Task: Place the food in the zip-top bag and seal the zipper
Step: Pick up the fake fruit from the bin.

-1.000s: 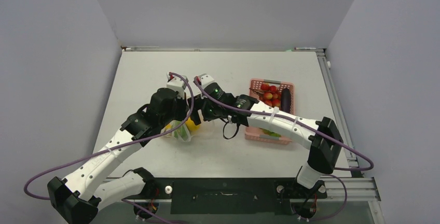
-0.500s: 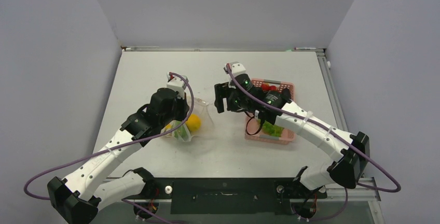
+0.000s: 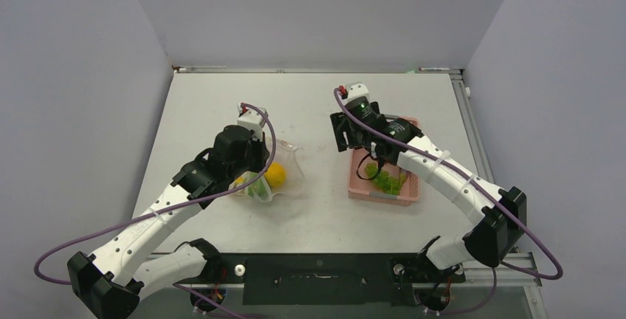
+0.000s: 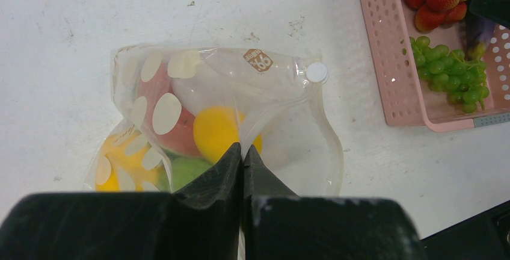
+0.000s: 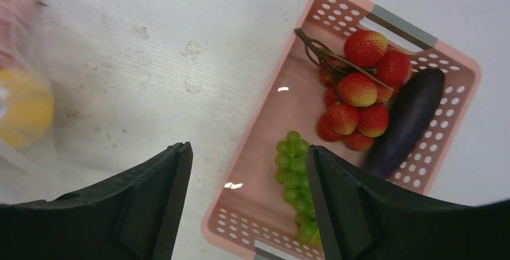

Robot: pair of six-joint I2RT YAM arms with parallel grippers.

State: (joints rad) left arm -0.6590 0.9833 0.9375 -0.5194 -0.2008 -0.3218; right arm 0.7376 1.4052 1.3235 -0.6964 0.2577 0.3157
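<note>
The zip-top bag point(image 4: 240, 85) lies left of centre on the table, its mouth gaping toward the basket. Inside it are yellow point(image 4: 216, 130), red point(image 4: 180, 139) and green point(image 4: 186, 173) food pieces. My left gripper point(image 4: 242, 151) is shut on the bag's mouth edge, pinching the whitish zipper point(image 4: 273, 111) strip. My right gripper point(image 5: 246, 151) hangs open and empty over the left rim of the pink basket point(image 5: 264, 103). In the basket lie a green grape cluster point(image 5: 294, 170), red strawberries point(image 5: 355, 100) and a dark eggplant point(image 5: 409, 121).
The pink basket point(image 3: 354, 190) stands right of centre, about a hand's width from the bag point(image 3: 284, 175). Grey walls close in the table on the left, back and right. A metal rail runs along the table's right edge point(image 3: 472, 123).
My right gripper has pulled away from the bag's mouth and swung right and back, to above the basket. The left gripper and the bag have stayed in place.
</note>
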